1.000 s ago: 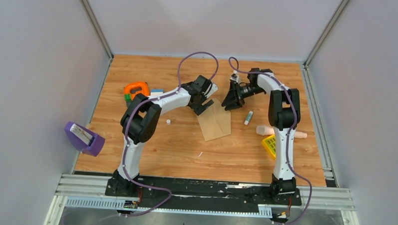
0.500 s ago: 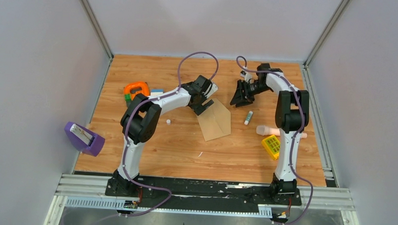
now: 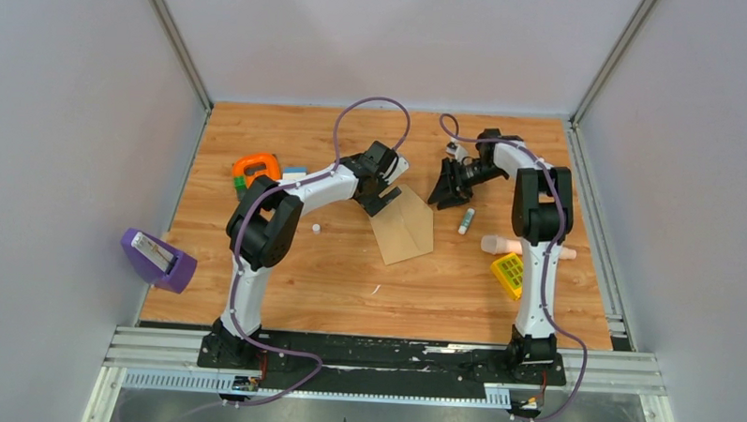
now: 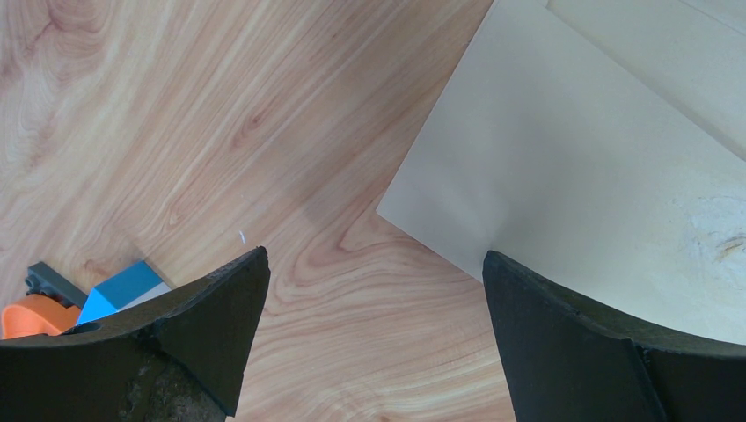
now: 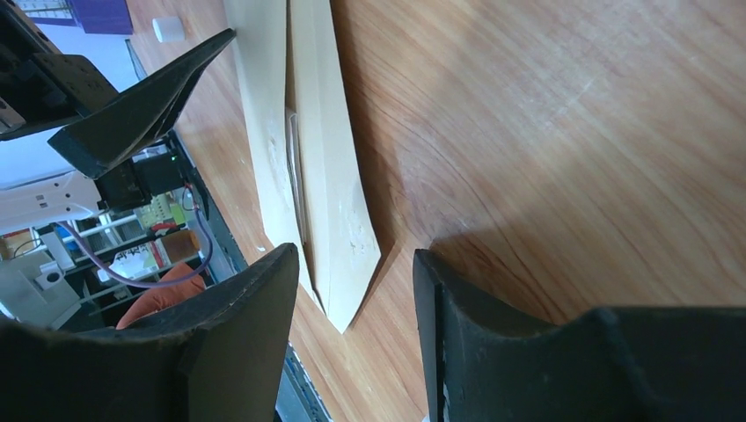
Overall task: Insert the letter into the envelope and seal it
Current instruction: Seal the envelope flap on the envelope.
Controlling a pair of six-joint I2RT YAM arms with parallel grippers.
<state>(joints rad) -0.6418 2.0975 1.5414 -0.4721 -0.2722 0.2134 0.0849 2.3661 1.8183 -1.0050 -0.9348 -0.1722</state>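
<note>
We are resting left gripper (image 3: 381, 200), jaws apart, on envelope (image 3: 404, 229) corner, likely pinning it, while right gripper (image 5: 356, 290), also apart, is hovering by flap (image 5: 339, 220).

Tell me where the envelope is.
In the top view, the envelope lies flat near the centre of the table, its far-left corner by the left gripper, with a small white tube to its right.

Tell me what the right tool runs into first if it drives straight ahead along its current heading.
Likely the envelope: its pointed end lies flat just ahead, in line with the gap of the open right tool. Depth is unclear; it could graze the table first.
</note>
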